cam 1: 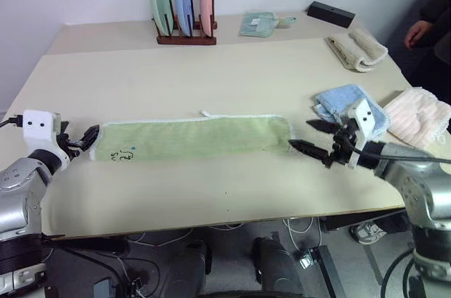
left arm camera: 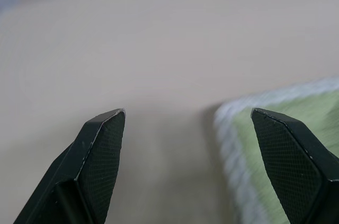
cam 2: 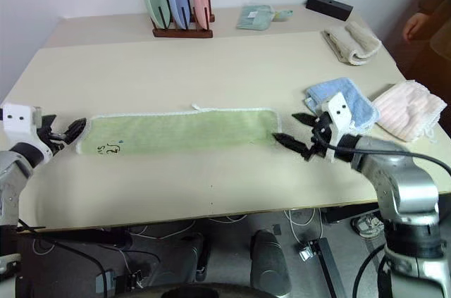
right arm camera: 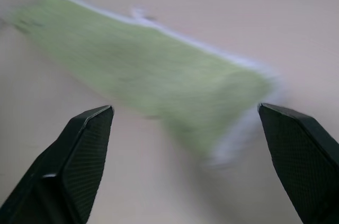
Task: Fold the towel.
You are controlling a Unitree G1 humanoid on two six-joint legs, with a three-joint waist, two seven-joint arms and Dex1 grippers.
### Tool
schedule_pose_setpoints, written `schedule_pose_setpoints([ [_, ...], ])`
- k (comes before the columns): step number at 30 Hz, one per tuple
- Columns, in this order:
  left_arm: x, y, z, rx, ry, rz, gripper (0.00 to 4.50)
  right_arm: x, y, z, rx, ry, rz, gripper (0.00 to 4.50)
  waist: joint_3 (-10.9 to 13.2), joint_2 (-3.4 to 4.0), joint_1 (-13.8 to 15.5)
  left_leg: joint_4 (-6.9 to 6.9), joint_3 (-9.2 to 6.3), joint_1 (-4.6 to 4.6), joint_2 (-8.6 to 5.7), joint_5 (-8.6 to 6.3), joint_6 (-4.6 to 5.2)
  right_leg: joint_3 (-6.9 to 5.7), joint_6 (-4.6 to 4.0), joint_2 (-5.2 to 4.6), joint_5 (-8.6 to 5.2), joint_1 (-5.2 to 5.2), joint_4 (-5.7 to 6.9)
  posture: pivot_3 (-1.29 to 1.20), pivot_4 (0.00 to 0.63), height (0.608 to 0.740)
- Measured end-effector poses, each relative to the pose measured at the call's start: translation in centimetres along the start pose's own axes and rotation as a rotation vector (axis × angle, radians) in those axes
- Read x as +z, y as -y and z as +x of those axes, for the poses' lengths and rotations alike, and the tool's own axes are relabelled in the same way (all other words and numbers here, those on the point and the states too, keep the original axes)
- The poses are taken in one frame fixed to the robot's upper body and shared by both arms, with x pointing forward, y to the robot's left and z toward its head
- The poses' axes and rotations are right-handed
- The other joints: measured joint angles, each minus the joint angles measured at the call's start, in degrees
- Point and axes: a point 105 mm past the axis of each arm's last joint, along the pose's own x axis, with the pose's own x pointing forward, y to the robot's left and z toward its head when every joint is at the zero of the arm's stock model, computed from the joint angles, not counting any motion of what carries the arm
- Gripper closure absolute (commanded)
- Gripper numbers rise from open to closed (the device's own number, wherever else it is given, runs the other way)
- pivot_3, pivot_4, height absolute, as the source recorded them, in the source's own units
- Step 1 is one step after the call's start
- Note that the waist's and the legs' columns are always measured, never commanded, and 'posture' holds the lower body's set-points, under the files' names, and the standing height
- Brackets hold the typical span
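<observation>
Nearest, the left gripper (cam 1: 86, 137) stands at the towel's left end, fingers spread, holding nothing. The right gripper (cam 1: 313, 137) sits just off the right end, jaws wide and empty. The towel (cam 1: 194, 137) lies flat as a long strip across the table (cam 1: 211, 72). Judgement: one lengthwise fold is done; next, grip one end and carry it over to the other. The head views show the dark mark and loop; the left wrist view shows the whitish trim close up.
</observation>
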Motion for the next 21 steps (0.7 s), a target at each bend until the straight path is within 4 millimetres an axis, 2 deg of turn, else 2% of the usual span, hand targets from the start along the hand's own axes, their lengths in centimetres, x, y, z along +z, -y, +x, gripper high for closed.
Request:
schedule_pose_setpoints([
  [3, 1.0, 5.1, 0.2, -0.212, 0.030, 0.089, 0.59, -2.0, -1.1, 0.7, -0.029, -0.035, 0.178, 0.02, 0.0, 0.01, 0.0, 0.00, 0.03, 0.00, -0.01, 0.00, 0.00, 0.03, -0.02, -0.02, 0.00, 0.02, -0.04, 0.00, 0.150, 0.737],
  [6, 1.3, 10.5, 0.2, -0.417, 0.047, 0.125, 0.59, -3.2, -0.9, 1.4, -0.104, -0.047, 0.308, 0.02, 0.0, -0.01, 0.1, 0.00, 0.03, 0.00, -0.02, 0.00, 0.00, 0.01, -0.02, -0.01, -0.01, 0.03, -0.05, 0.00, 0.150, 0.737],
  [8, 1.7, 15.7, -0.5, -0.616, 0.076, 0.142, 0.59, -3.6, -0.7, 2.4, -0.153, -0.028, 0.415, 0.02, -0.1, 0.04, 0.0, -0.01, 0.06, 0.00, -0.03, 0.00, 0.00, 0.07, -0.02, -0.01, 0.00, 0.02, -0.07, 0.00, 0.150, 0.737],
  [10, 1.9, 20.0, -1.7, -0.781, 0.100, 0.134, 0.59, -3.7, -0.8, 3.4, -0.177, -0.018, 0.506, 0.02, 0.0, 0.05, -0.1, -0.04, 0.05, -0.01, -0.03, 0.00, 0.00, 0.07, -0.02, 0.03, 0.00, -0.02, -0.05, 0.00, 0.150, 0.737],
  [12, 2.4, 21.8, -2.3, -0.852, 0.119, 0.135, 0.59, -3.6, -0.7, 3.7, -0.197, -0.011, 0.556, 0.02, 0.0, 0.07, -0.2, -0.06, 0.05, 0.01, -0.04, 0.00, 0.01, 0.06, -0.02, 0.07, 0.00, -0.04, -0.01, 0.00, 0.150, 0.737],
  [15, 2.9, 23.1, -2.5, -0.888, 0.140, 0.125, 0.59, -3.3, -0.3, 4.3, -0.241, 0.023, 0.654, 0.02, -0.1, 0.15, -0.2, -0.05, 0.05, 0.04, -0.05, 0.00, 0.01, 0.06, -0.02, 0.13, 0.00, -0.01, -0.01, 0.00, 0.150, 0.737],
  [20, 2.3, 24.2, -2.8, -0.911, 0.117, 0.114, 0.59, -2.4, 0.8, 5.6, -0.297, 0.073, 0.782, 0.02, -0.1, 0.16, -0.3, -0.04, 0.06, 0.05, -0.06, 0.00, 0.02, 0.05, -0.02, 0.17, 0.00, 0.00, 0.01, 0.00, 0.150, 0.737],
  [21, 2.3, 24.2, -2.8, -0.909, 0.118, 0.115, 0.59, -2.2, 1.1, 5.9, -0.313, 0.082, 0.803, 0.54, -0.1, 0.16, -0.3, -0.04, 0.06, 0.06, -0.07, 0.00, 0.02, 0.05, -0.02, 0.17, 0.00, 0.00, 0.01, 0.00, 0.150, 0.737],
])
